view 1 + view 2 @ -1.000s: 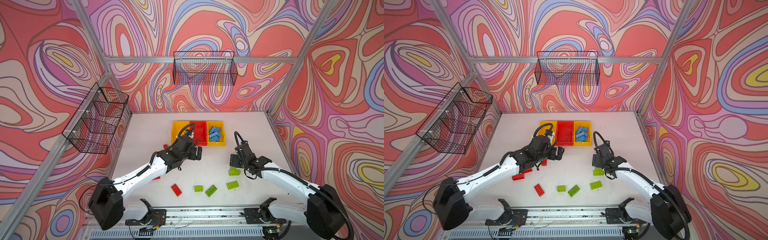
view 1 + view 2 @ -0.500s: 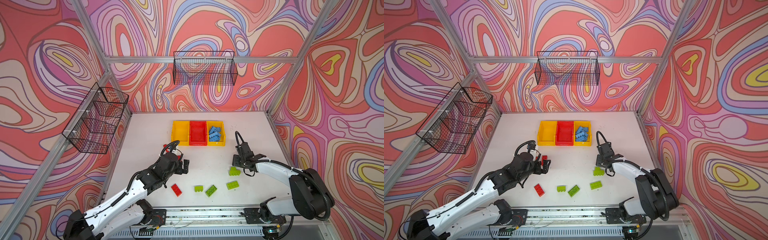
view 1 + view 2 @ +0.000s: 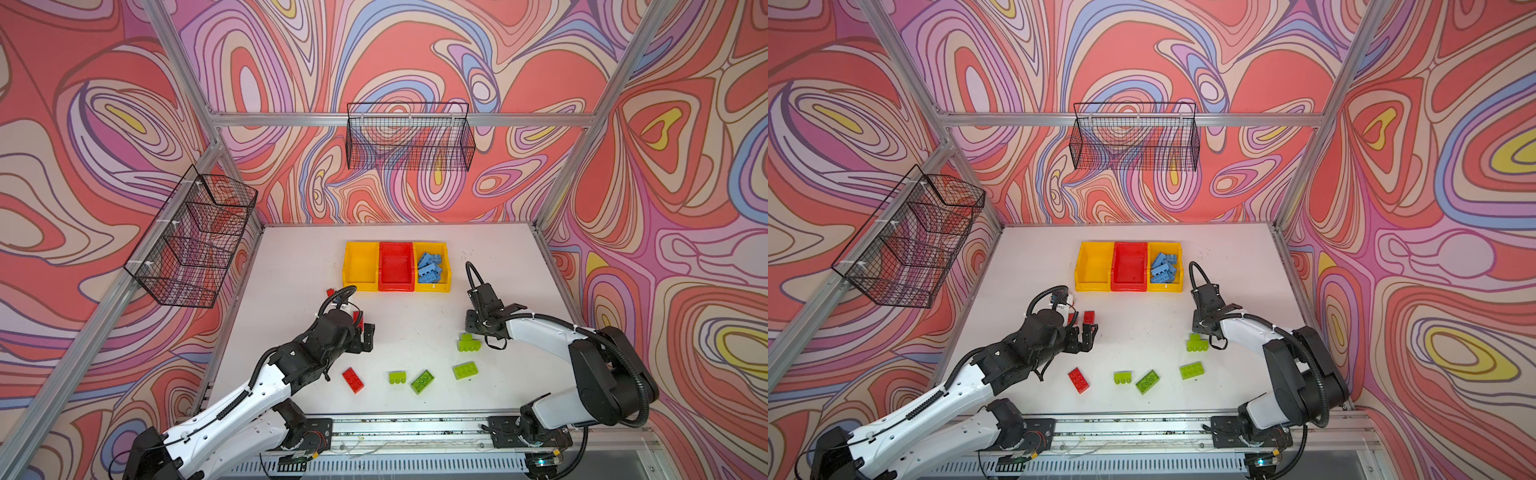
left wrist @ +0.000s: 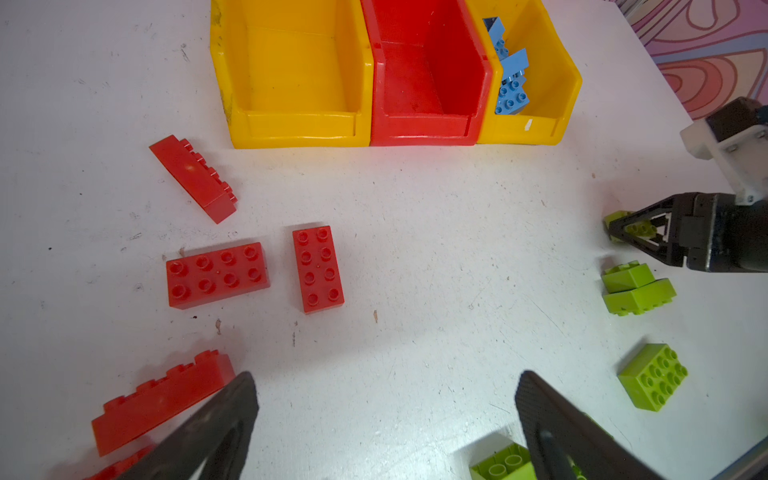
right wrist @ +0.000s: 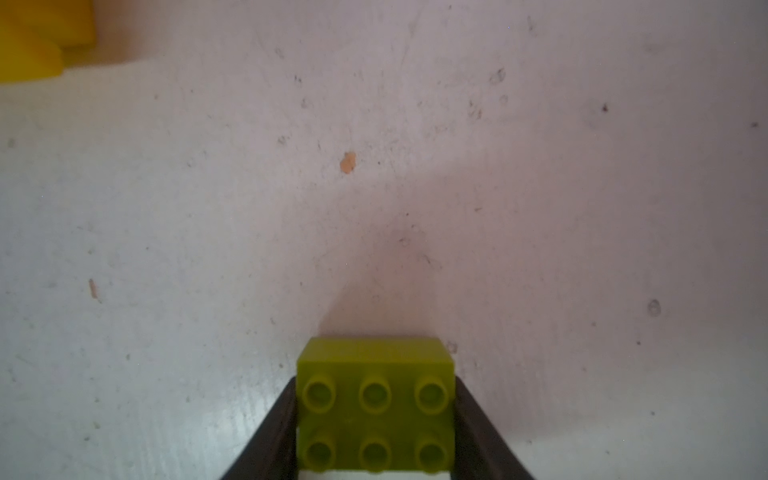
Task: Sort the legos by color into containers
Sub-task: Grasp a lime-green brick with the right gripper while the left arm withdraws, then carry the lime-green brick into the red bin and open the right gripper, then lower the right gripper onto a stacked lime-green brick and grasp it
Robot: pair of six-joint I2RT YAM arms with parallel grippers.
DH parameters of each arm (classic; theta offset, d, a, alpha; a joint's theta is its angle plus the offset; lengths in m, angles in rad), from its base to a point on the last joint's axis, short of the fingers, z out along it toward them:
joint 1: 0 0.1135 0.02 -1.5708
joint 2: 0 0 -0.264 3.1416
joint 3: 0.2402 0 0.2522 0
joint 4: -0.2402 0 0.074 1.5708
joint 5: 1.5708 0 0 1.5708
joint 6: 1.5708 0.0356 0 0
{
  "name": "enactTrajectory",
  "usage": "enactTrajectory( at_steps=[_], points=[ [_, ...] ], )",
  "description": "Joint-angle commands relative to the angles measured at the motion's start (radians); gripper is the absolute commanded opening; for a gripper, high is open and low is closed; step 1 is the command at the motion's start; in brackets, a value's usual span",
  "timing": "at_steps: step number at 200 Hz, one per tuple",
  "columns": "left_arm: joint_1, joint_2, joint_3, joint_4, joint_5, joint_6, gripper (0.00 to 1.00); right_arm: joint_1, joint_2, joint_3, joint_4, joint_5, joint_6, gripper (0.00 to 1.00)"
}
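On table (image 3: 415,324) — right gripper (image 5: 375,382) pinches green lego (image 5: 374,419); left gripper (image 4: 385,378) spread wide.

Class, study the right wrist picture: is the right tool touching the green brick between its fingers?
Touching. The right wrist view shows the right tool with its fingers flush against both sides of the green brick, with no gap.
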Motion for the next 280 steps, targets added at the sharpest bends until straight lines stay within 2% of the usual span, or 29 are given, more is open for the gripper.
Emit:
enactTrajectory(
  at_steps=[1,31,75,124,165,183,196,211,220,254,280],
  points=[
    [-0.003,-0.018,-0.005,-0.034,-0.017,-0.005,1.0,0.027,-0.052,0.081,-0.046,0.006,0.008,0.37],
    [-0.001,-0.055,-0.027,-0.05,-0.038,-0.016,1.0,0.129,-0.033,0.238,-0.08,0.013,0.02,0.37],
    [-0.003,-0.154,-0.061,-0.115,-0.061,-0.046,1.0,0.274,0.202,0.58,-0.112,0.016,-0.015,0.38],
    [-0.003,-0.284,-0.157,-0.153,-0.04,-0.132,1.0,0.3,0.489,0.914,-0.138,-0.005,-0.059,0.38],
    [-0.003,-0.362,-0.172,-0.231,-0.078,-0.144,1.0,0.299,0.707,1.172,-0.214,0.001,-0.094,0.39],
    [-0.003,-0.383,-0.17,-0.249,-0.098,-0.147,1.0,0.299,0.789,1.275,-0.253,0.024,-0.104,0.44],
    [-0.003,-0.389,-0.171,-0.243,-0.101,-0.147,1.0,0.299,0.838,1.339,-0.274,0.037,-0.108,0.53],
    [-0.003,-0.387,-0.169,-0.24,-0.104,-0.146,1.0,0.299,0.864,1.376,-0.284,0.042,-0.111,0.71],
    [-0.003,-0.38,-0.166,-0.24,-0.104,-0.144,1.0,0.3,0.866,1.383,-0.283,0.044,-0.112,0.78],
    [-0.003,-0.338,-0.151,-0.233,-0.089,-0.141,1.0,0.3,0.798,1.315,-0.255,0.048,-0.115,0.84],
    [-0.002,-0.317,-0.142,-0.215,-0.066,-0.14,1.0,0.303,0.646,1.127,-0.194,0.045,-0.108,0.84]
  ],
)
